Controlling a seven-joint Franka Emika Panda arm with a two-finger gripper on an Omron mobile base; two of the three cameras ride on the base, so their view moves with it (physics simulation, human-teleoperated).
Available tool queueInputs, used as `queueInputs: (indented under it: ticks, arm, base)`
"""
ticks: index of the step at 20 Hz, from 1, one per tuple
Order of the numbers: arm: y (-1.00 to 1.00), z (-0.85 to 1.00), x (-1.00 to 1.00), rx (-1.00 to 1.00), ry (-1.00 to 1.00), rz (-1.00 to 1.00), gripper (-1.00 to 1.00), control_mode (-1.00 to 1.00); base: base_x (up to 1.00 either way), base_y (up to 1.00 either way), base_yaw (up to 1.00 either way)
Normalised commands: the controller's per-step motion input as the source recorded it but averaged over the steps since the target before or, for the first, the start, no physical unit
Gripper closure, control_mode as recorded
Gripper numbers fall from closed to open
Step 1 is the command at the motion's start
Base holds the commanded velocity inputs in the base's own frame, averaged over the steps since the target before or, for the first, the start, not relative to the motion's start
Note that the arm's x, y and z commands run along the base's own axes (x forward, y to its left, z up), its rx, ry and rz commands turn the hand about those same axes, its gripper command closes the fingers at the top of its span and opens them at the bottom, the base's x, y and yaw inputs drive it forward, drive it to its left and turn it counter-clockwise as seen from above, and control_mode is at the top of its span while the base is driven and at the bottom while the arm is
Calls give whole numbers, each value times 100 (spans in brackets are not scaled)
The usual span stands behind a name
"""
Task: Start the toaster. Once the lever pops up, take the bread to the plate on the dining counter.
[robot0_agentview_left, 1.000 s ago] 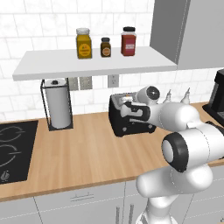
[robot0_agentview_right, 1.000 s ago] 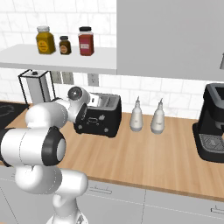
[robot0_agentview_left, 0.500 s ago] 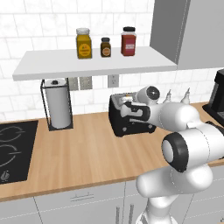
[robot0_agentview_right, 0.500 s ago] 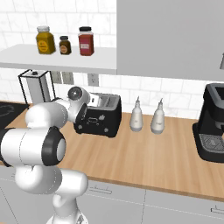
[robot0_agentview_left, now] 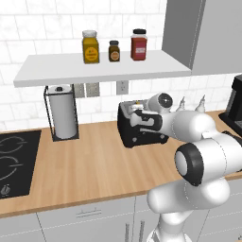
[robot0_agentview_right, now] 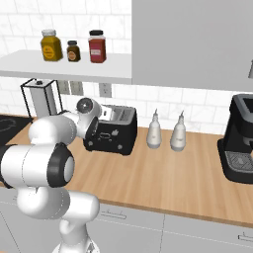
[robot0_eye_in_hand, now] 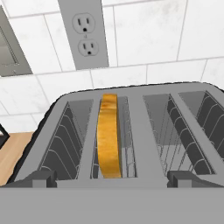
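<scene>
The toaster [robot0_agentview_left: 142, 126] sits toward the worktop's back edge, with the bread [robot0_eye_in_hand: 108, 135] upright in its second slot from the left. We judge the lever should be pressed straight down until it catches. Our gripper [robot0_eye_in_hand: 112, 183] hangs just above the toaster, jaws fully apart, holding nothing.

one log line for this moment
phase: at toaster | gripper: open, over toaster top | bread: upright in second slot from left | holding: nothing

Bread [robot0_eye_in_hand: 108, 135] in toaster's [robot0_eye_in_hand: 144, 127] second slot from left
</scene>
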Motion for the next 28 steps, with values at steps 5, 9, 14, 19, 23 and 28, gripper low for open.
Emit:
queueInputs:
  ticks: [5,9,14,19,23,28]
  arm:
    - [0,0,0,0,0,0,-100,-100]
    - [0,0,0,0,0,0,-100,-100]
    - [0,0,0,0,0,0,-100,-100]
    - [0,0,0,0,0,0,-100,-100]
    - [0,0,0,0,0,0,-100,-100]
    - [0,0,0,0,0,0,-100,-100]
  base:
    - [0,0,0]
    - [0,0,0]
    - [0,0,0]
    - [0,0,0]
    - [0,0,0]
    - [0,0,0]
